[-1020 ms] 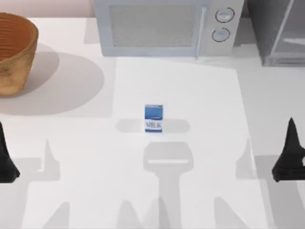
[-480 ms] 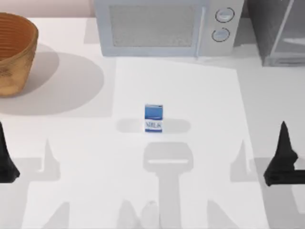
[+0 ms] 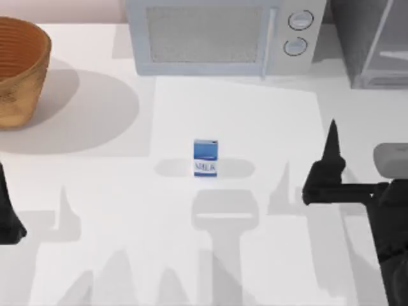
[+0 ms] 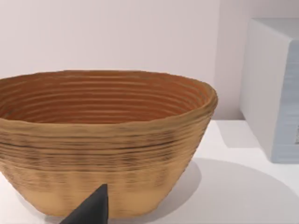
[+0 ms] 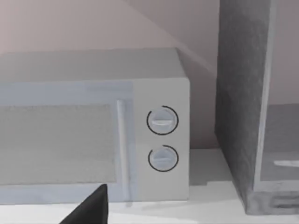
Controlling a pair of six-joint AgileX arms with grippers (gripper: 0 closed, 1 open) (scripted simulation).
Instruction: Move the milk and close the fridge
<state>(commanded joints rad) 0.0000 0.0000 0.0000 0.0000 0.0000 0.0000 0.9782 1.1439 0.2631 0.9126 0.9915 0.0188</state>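
At table centre, milk [image 3: 205, 158] is standing upright, w/ right gripper [image 3: 331, 148] hovering at its 3 o'clock, well apart; can't tell its grip state. Fridge [image 3: 370, 41] is sitting at 1 o'clock; left gripper [image 3: 5, 210] is idling at 9.

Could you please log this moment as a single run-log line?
right gripper: right of carton, apart | small blue-and-white milk carton: upright, table centre | dark grey speckled fridge: far right | left gripper: parked, left edge
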